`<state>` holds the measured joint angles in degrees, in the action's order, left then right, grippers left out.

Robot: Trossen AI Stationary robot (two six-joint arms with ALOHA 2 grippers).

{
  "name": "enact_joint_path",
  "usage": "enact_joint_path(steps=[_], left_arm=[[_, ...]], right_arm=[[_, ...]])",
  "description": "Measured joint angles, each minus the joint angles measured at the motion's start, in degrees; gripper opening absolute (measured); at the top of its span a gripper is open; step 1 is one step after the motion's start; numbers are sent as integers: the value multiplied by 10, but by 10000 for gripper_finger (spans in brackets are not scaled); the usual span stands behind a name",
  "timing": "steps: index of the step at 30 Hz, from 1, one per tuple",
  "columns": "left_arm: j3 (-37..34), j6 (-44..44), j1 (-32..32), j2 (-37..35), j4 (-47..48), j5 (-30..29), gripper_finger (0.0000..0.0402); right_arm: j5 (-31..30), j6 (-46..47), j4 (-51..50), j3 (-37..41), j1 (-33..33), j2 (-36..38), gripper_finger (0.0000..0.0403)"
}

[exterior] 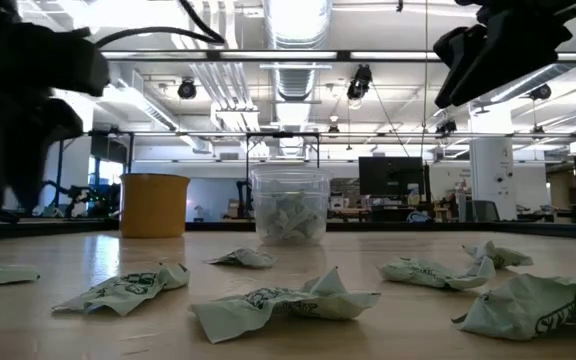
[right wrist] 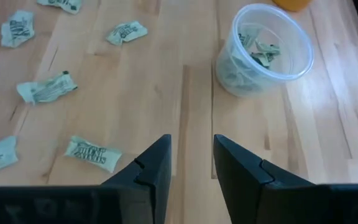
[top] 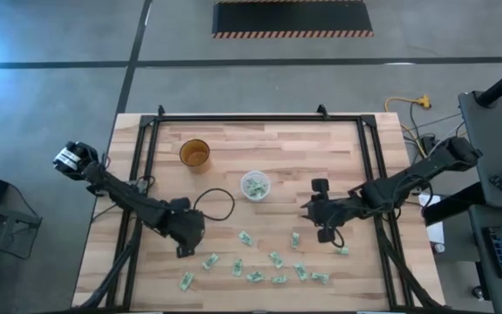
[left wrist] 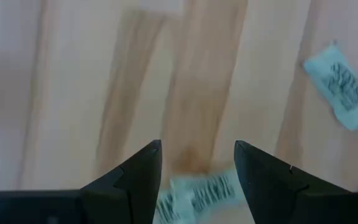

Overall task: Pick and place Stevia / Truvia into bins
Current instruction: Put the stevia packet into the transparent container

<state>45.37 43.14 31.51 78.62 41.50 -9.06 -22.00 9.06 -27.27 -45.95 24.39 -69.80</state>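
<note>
Several pale green and white Stevia sachets [top: 275, 259] lie crumpled on the near half of the table. More of them sit inside the translucent cup [top: 254, 185], which stands upright at mid-table and shows in the right wrist view as the same cup [right wrist: 263, 50]. My left gripper [top: 183, 251] is low over the near-left part of the table and open. One sachet [left wrist: 197, 193] lies on the table below its fingers. My right gripper [top: 304, 209] hovers to the right of the cup, open and holding nothing [right wrist: 191, 142].
An amber-brown cup [top: 194, 153] stands toward the far left of the translucent one. A black cable loop [top: 216, 204] lies beside my left arm. A black frame [top: 260, 118] borders the table. Bare wood lies between the cups and the sachets.
</note>
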Motion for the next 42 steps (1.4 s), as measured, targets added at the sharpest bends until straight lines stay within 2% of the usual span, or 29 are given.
enact_joint_path(steps=[10, 21, 27, 32, 36, 42], left_arm=[[-8, 61, 40, 1, 12, 14, 185], [-5, 30, 87, 72, 17, 43, 185], [1, 13, 96, 110, 16, 36, 185], [1, -2, 96, 114, 15, 20, 184], [10, -5, 95, 110, 15, -1, 161], [23, -20, 95, 110, 14, -5, 94]], right_arm=[[0, 0, 10, 0, 0, 0, 98], [0, 0, 12, 2, 0, 0, 98], [0, 0, 19, 3, 0, 0, 92], [0, 0, 24, 4, 0, 0, 85], [0, 0, 25, 5, 0, 0, 79], [0, 0, 25, 5, 0, 0, 75]])
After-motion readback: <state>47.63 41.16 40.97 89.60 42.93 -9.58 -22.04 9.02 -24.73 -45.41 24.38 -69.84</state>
